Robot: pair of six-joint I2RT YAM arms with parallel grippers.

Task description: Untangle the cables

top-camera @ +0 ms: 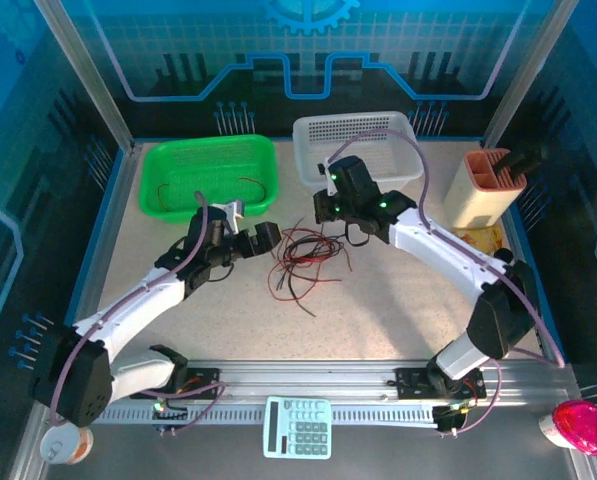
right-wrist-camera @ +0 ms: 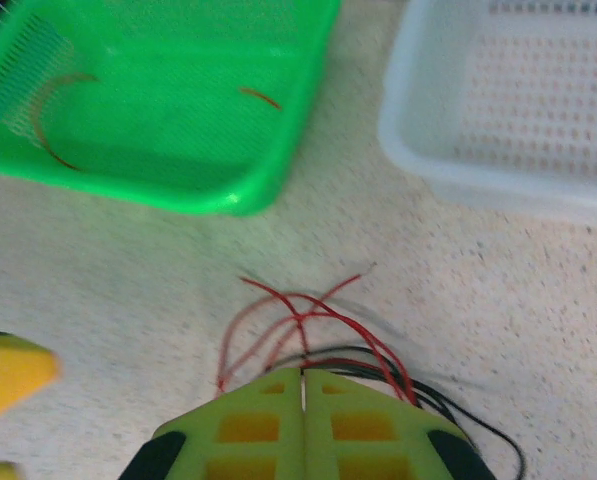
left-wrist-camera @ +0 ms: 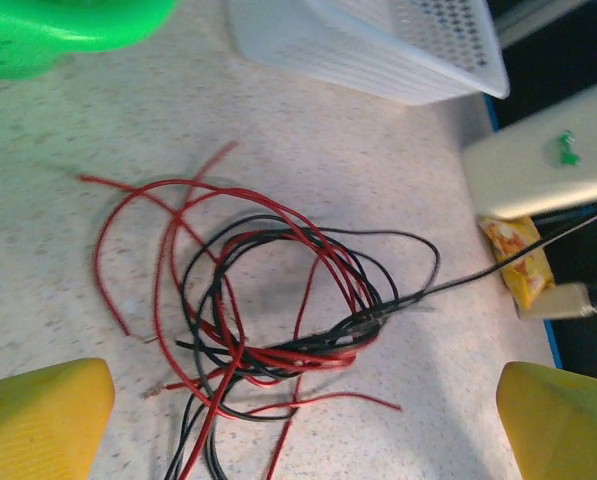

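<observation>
On the speckled table [top-camera: 398, 290], two white arms are reaching in from the near edge, the left arm [top-camera: 148, 295] and the right arm [top-camera: 448, 250] both angling toward the middle. At the far side a green basket [top-camera: 178, 160] is sitting on the left and a white basket [top-camera: 378, 135] just to its right, with a beige holder [top-camera: 488, 190] standing further right. A calculator [top-camera: 298, 427] is lying on the near rail between the arm bases.

The cables [top-camera: 303, 255] are lying in a loose tangle of red and black loops at the middle of the table, between the two grippers and near the baskets. One black strand [left-wrist-camera: 498, 265] is stretching away to the right from the knot. A red strand [right-wrist-camera: 53, 120] is lying inside the green basket.

The left gripper [left-wrist-camera: 298, 430] is hanging spread wide beside the tangle's left, holding nothing. The right gripper [right-wrist-camera: 303, 385] is pressing its fingers together at the tangle's far edge; strands are running under its tips, though I cannot tell whether one is pinched.
</observation>
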